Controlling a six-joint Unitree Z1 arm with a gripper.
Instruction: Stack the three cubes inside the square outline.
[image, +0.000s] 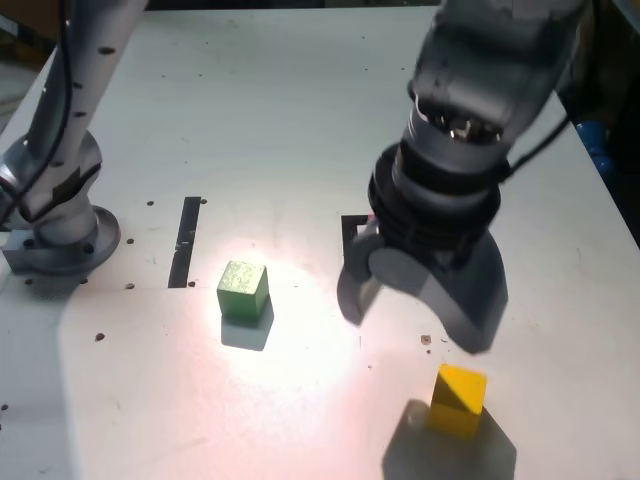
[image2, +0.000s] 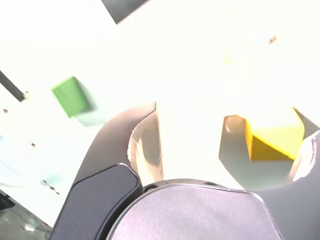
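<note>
Gripper (image: 425, 290) with jaws spread wide above the white table (image: 270, 60), nothing between them in the exterior view, yellow cube (image: 458, 400) bright and near the exterior view's bottom edge, green cube (image: 243, 290) further left.

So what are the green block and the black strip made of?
The green block looks like painted wood or plastic, with a speckled, slightly worn top. The black strip is probably tape: flat, dark, straight-edged.
</note>
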